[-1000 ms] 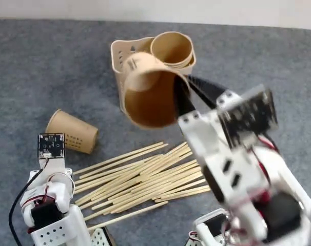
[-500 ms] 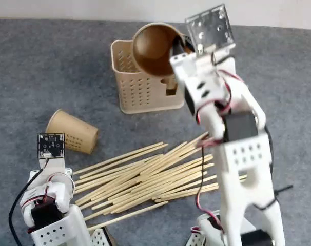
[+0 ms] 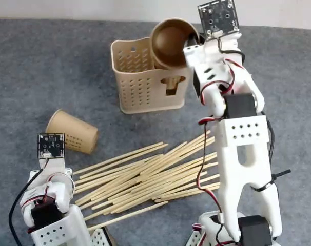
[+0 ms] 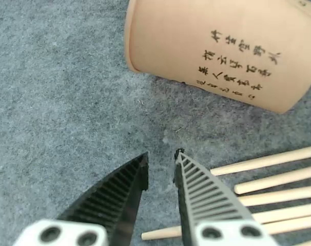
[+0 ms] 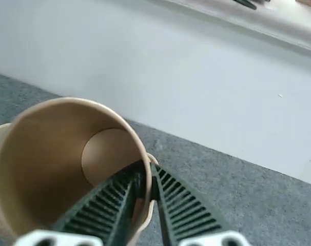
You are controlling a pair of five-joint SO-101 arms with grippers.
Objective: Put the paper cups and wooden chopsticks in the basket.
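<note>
At the near edge, about 7 o'clock on the table, the left gripper (image 4: 160,154) hangs slightly parted and empty above the carpet (image 4: 53,102). The chopsticks (image 3: 145,177) fan out at its 3 o'clock, and a fallen cup (image 3: 72,131) lies just ahead at 12. Farther off, the right gripper (image 5: 145,166) pinches the rim of a second cup (image 3: 171,43), which tilts over the 2 o'clock corner of the basket (image 3: 140,92). The next move is probably to open and let the cup drop.

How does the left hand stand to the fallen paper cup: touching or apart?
Apart. In the left wrist view, bare grey carpet lies between the left hand and the fallen paper cup.
</note>
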